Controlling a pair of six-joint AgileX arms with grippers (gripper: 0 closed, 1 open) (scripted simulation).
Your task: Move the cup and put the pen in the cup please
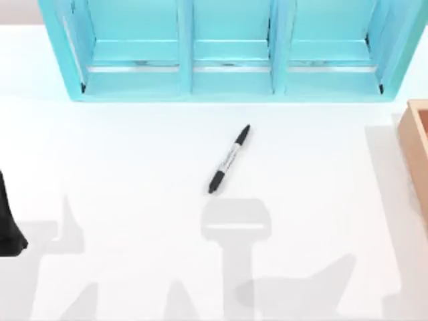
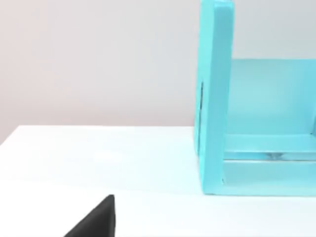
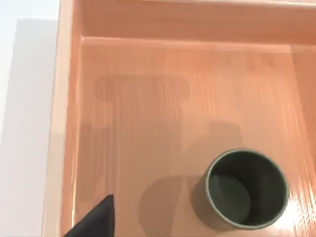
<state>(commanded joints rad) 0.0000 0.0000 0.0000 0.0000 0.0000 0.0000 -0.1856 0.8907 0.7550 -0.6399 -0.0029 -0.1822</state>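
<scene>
Cup (image 3: 247, 190) stands upright on the floor of a wooden tray (image 3: 64, 123), mouth up, dark inside, nothing in it. It sits directly under my right wrist camera, clear of the tray walls. One dark fingertip (image 3: 96, 219) of my right jaws pokes into that view beside the cup, not touching it. Cannot tell if the right jaws are open or closed.

Pen (image 1: 229, 159) lies flat on the white desk (image 1: 134, 154), diagonal, near the middle, well apart from both arms. One black end points toward the shelf, the other toward the near edge; grey-white labelled barrel in between. Nothing touches it.

In the top view the tray's corner (image 1: 416, 144) shows at the desk's right edge, well to the right of the pen.

Turquoise shelf unit (image 1: 227, 50) stands along the far side of the desk, three open bays, beyond the pen. My left wrist view looks past its end panel (image 2: 215, 98) from low over the desk.

Left arm (image 1: 8, 221) sits at the desk's left edge, far from the pen. One dark fingertip (image 2: 96, 219) shows in its wrist view, above bare desk. Cannot tell the state of the left jaws either.

Grey arm shadows fall across the near half of the desk, one just below the pen's lower end.
</scene>
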